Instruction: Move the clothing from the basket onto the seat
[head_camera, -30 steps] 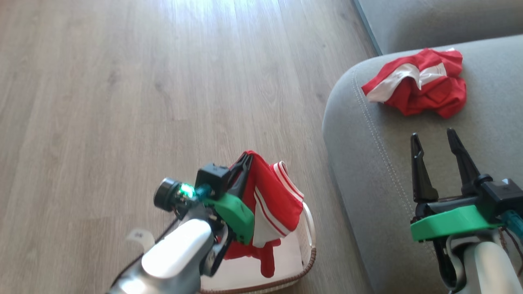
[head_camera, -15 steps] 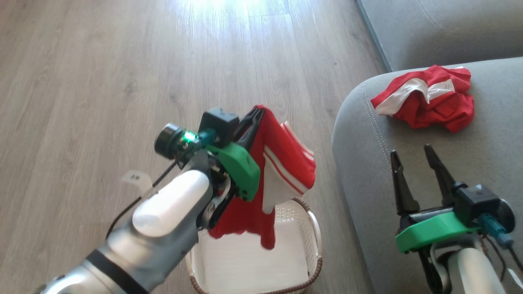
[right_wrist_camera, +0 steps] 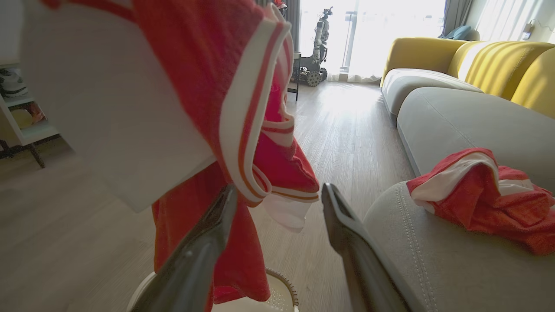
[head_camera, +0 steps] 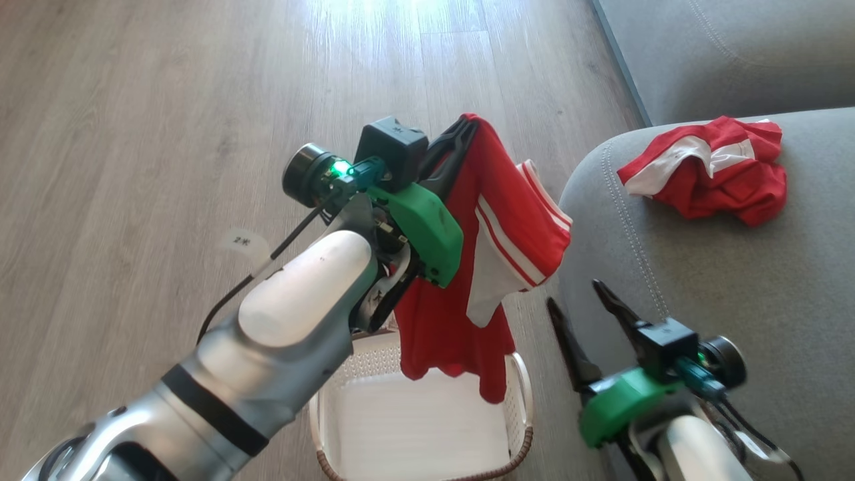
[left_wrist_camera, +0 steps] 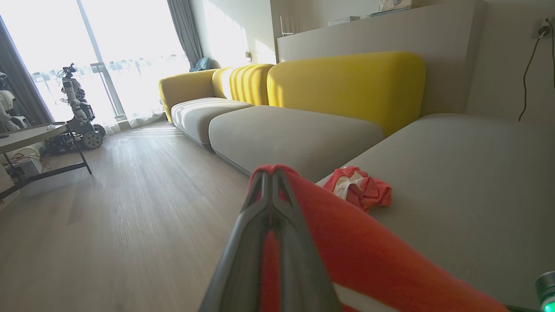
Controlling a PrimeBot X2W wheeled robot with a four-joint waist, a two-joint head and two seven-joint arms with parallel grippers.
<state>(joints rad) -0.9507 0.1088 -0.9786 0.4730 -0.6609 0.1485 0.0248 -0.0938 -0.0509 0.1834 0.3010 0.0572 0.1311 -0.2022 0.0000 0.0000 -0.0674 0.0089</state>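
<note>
**Second garment out of basket, not yet seated**

Raised higher since the earlier frame, left gripper [head_camera: 465, 125] hangs the held garment [head_camera: 497, 220] above the basket [head_camera: 526, 394] (looks emptied). Head view: other garment [head_camera: 708, 177] lies on the seat [head_camera: 708, 300]; right gripper [head_camera: 574, 294] spread, empty. Left wrist: fingers clamped on red cloth. Right wrist: cloth dangles beside seat edge. Remaining: carry over, release.

Basket [head_camera: 523, 407] sits on floor [head_camera: 167, 133], just left of seat [head_camera: 735, 300] front corner. Hanging garment [head_camera: 507, 220] dangles from left tool [head_camera: 465, 124] directly above basket, hem near rim. Right tool [head_camera: 573, 294] is right of basket, at seat's left edge, apart from cloth. Second garment [head_camera: 715, 177] lies on seat, farther back. Next cushion [head_camera: 735, 53] is behind seat.
</note>
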